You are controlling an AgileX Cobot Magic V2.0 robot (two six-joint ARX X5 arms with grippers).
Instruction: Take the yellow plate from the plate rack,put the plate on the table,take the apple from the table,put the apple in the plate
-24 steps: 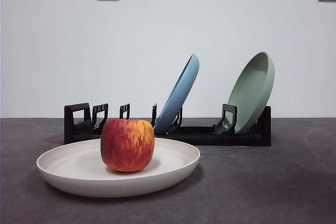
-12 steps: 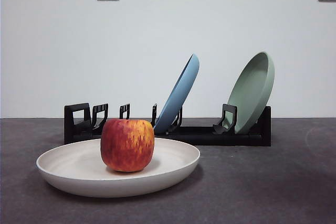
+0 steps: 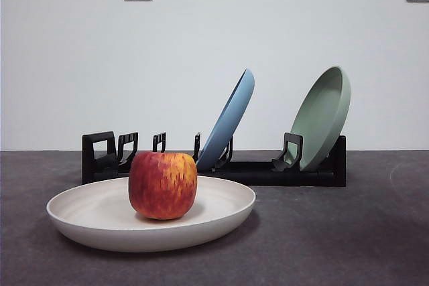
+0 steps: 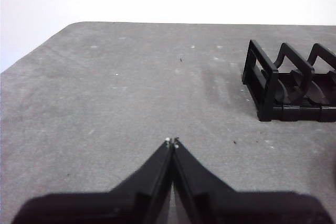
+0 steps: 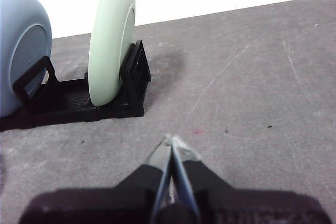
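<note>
You see a matt, smooth cream plate (image 3: 100, 222) and a waxy, streaked apple (image 3: 163, 185). The rack (image 3: 255, 172) looks like black plastic with a dull sheen. The counter (image 4: 105, 93) is matt, finely mottled grey, lightly scratched.

The left gripper (image 4: 171, 142) has two matte black jaws, flat-sided wedges that taper to thin points, each tip carrying a tiny pale speck. They broaden into a blocky black body. The right gripper (image 5: 172, 141) is built the same, black and angular, but its tips look worn and greyish, with a lighter pad face along the inner edge of one jaw.
</note>
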